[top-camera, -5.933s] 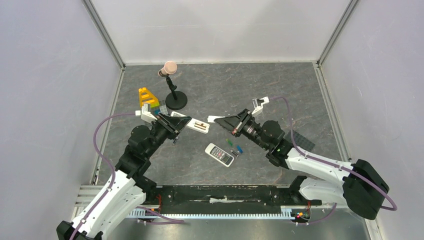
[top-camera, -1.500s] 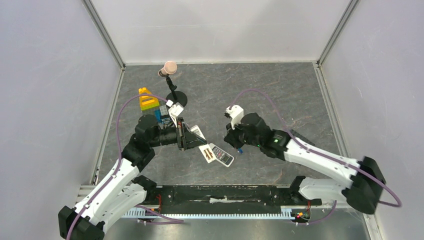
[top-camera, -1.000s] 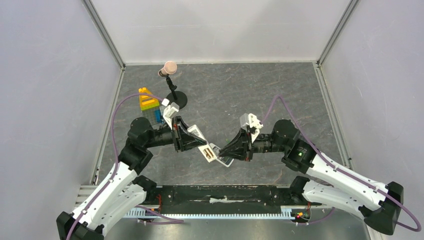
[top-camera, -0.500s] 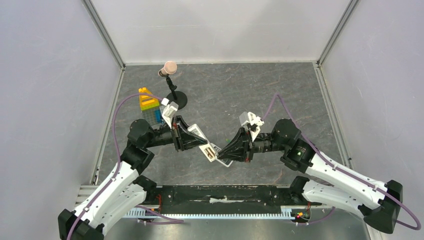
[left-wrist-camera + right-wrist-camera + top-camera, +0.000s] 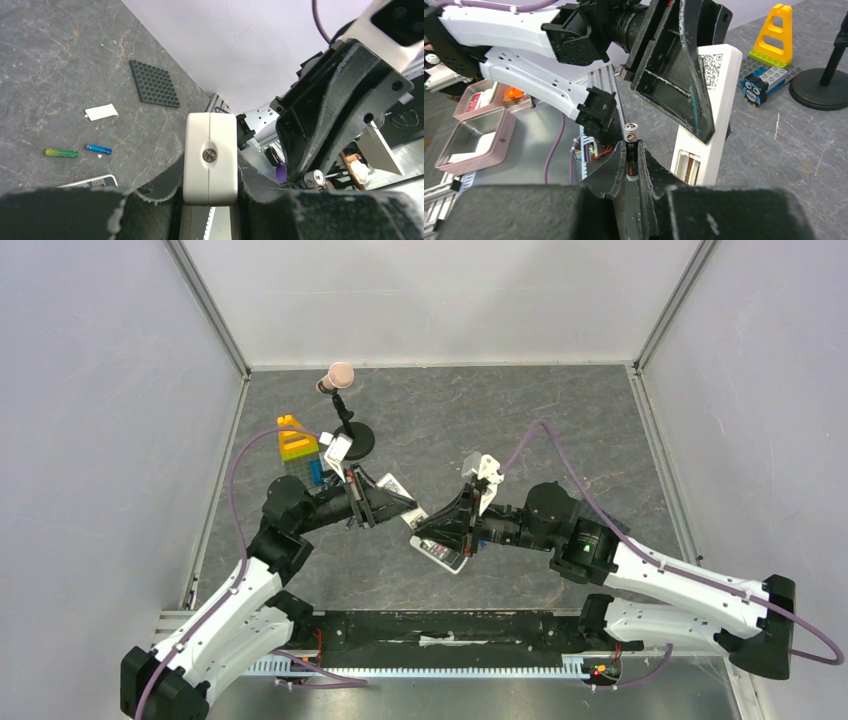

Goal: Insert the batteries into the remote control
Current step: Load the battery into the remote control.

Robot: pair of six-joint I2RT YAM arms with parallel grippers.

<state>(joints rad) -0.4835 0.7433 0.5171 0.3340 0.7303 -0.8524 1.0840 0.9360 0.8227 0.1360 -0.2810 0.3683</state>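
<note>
Right claw (image 5: 631,152) shifted left, pinching dark battery (image 5: 631,137) near white remote (image 5: 716,95) (left claw (image 5: 210,170) clamps it).

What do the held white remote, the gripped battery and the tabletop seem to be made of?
The held white remote: smooth plastic, likely; moulded seam and screw at its end. The battery: probably metal under a glossy printed wrap, pale cap. The tabletop: dark grey, veined like slate; stone or printed laminate, unclear.

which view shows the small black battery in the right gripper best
Right wrist: the small black battery shows close up, clamped in the right gripper. Top external hides it behind that gripper; left wrist shows only its end.
</note>
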